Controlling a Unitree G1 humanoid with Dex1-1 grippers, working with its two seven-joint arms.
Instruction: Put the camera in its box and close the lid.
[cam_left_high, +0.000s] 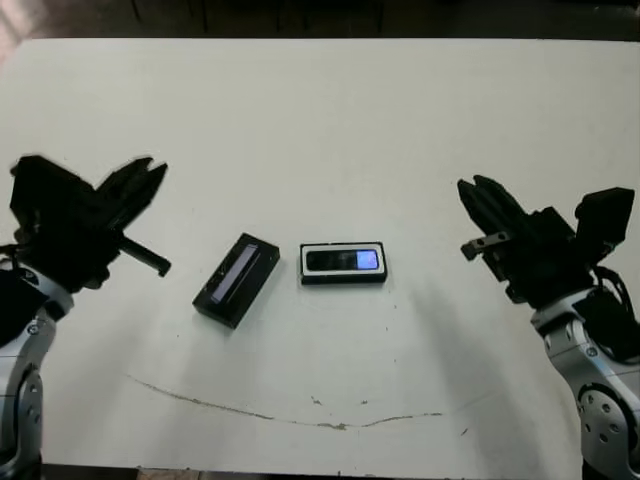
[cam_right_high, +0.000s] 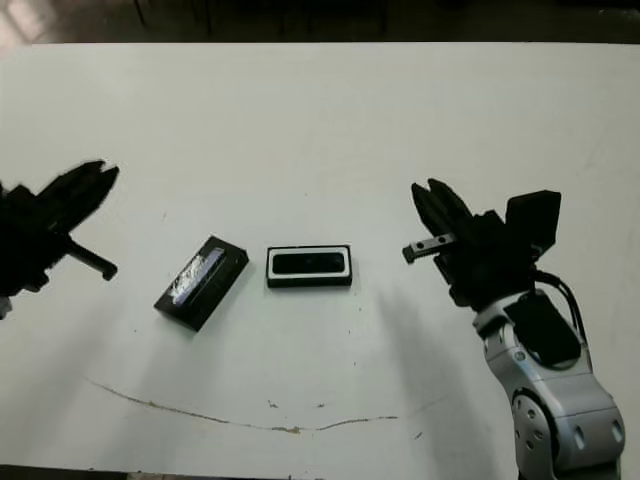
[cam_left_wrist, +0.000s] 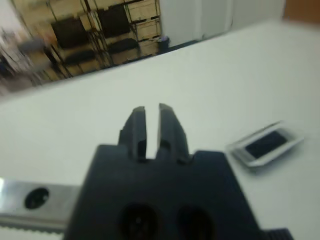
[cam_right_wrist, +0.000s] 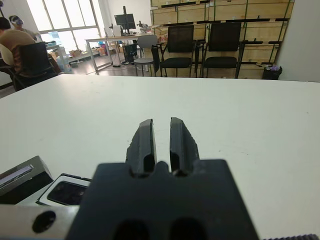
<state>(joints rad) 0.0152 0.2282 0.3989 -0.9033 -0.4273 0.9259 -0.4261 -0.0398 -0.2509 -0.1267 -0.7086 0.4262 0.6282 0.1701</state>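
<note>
Our left end effector (cam_left_high: 150, 178) and right end effector (cam_left_high: 478, 196), both nearly clenched on nothing, hover over the scuffed white tabletop (cam_left_high: 330, 120), where the camera (cam_left_high: 343, 261) lies inside the box (cam_left_high: 343, 279), the lid (cam_left_high: 237, 279) just beside it, chairs (cam_right_wrist: 200, 42) beyond.

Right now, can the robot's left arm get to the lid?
Probably yes. The lid lies flat on the table, beside the box, with bare table between it and the left gripper. Nothing sits on it or blocks that side.
</note>
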